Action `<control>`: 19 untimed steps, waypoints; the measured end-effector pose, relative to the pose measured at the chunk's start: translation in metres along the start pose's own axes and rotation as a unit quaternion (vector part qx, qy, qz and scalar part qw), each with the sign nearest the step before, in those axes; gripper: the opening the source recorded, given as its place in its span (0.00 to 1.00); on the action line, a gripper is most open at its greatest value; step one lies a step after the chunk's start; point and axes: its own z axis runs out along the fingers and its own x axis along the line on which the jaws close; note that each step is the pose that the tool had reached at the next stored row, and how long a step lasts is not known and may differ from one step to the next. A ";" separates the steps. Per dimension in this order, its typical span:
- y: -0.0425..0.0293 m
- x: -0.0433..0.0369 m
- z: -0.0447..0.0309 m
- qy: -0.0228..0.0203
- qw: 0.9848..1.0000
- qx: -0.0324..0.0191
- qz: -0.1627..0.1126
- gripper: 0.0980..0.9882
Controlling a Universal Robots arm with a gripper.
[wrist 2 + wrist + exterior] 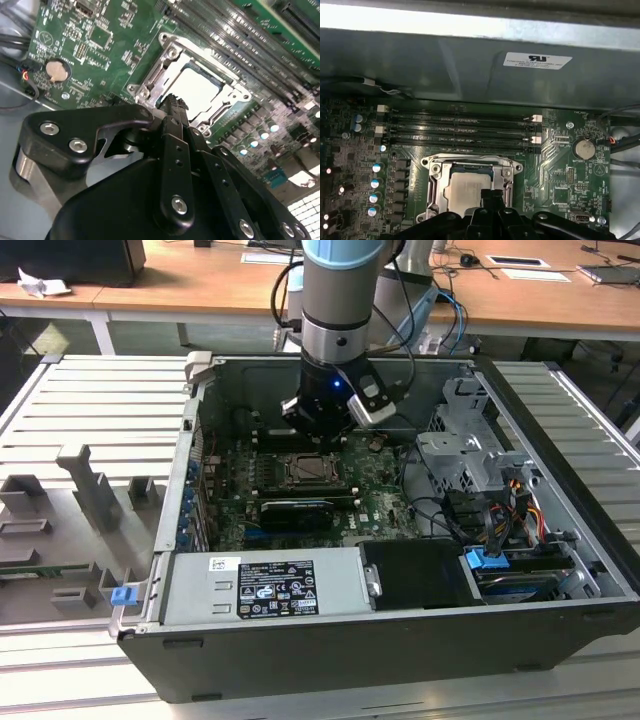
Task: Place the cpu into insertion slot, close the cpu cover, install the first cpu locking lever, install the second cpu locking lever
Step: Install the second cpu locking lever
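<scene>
The cpu lies flat in the insertion slot on the green motherboard, its pale metal face up. The silver cpu cover lies down around it as a frame, the chip showing through its window. My gripper is shut with nothing between its fingers. Its tips hover just above the socket's edge, at one side of the chip. In the exterior view the gripper hangs over the back edge of the socket inside the open computer case.
Long black memory slots run beside the socket, toward the case wall. A coin battery sits nearby. A black card, the power supply, a drive cage and cables crowd the case.
</scene>
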 end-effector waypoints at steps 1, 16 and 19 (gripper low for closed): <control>-0.0003 0.0000 -0.0019 0.000 1.000 0.000 0.000 0.01; -0.0407 0.0027 -0.0086 0.000 1.000 0.000 0.000 0.01; -0.0416 0.0073 -0.0080 0.000 1.000 -0.006 0.000 0.01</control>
